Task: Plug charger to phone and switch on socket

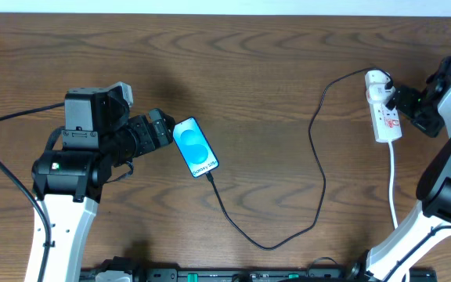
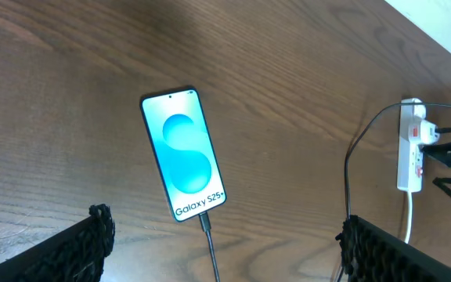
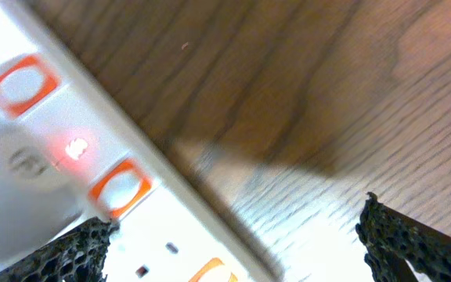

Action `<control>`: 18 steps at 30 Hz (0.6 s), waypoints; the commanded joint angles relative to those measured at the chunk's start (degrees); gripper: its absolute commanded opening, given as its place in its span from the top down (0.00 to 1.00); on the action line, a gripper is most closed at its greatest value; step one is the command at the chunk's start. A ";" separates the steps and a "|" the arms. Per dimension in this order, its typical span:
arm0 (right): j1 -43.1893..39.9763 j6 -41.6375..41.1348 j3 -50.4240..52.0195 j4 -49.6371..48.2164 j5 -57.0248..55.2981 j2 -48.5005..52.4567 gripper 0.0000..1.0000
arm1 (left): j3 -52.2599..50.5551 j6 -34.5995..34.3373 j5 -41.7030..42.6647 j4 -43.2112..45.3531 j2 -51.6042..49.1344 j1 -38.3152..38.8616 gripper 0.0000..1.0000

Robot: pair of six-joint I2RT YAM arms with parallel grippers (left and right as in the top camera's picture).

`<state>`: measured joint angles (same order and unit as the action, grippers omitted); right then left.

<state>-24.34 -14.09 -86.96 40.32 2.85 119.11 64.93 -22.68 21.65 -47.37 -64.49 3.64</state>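
Observation:
The phone (image 1: 195, 146) lies flat on the table with its blue screen lit; it also shows in the left wrist view (image 2: 182, 153). The black charger cable (image 1: 317, 157) is plugged into its lower end (image 2: 204, 222) and runs to the white adapter (image 1: 377, 79) in the socket strip (image 1: 386, 113). My left gripper (image 1: 165, 133) is open and empty just left of the phone. My right gripper (image 1: 402, 100) is open right at the strip. In the right wrist view the strip (image 3: 69, 211) fills the left side, with orange switches and a lit red lamp (image 3: 75, 148).
The strip's thicker white cord (image 1: 392, 184) runs toward the front edge near my right arm base. The black cable loops across the table's middle right (image 1: 268, 244). The table is bare brown wood.

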 commanded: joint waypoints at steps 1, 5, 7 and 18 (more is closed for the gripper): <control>-1.44 1.84 -0.85 1.25 1.55 -8.02 0.01 | 1.05 0.13 -0.52 0.07 0.39 -0.07 0.06; -1.99 2.86 -0.85 3.80 1.33 -14.67 0.01 | 1.05 0.13 -0.50 0.07 0.39 -0.07 0.06; -1.92 3.08 -0.85 5.44 1.36 -18.01 0.01 | 1.05 0.13 -0.52 0.07 0.39 -0.07 0.06; -0.26 15.08 -0.85 11.67 14.03 -30.45 0.01 | 1.05 0.15 -0.52 0.07 0.39 -0.07 0.06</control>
<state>-25.80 -5.82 -87.29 51.46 9.58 91.26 64.93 -22.65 21.65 -47.35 -64.49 3.64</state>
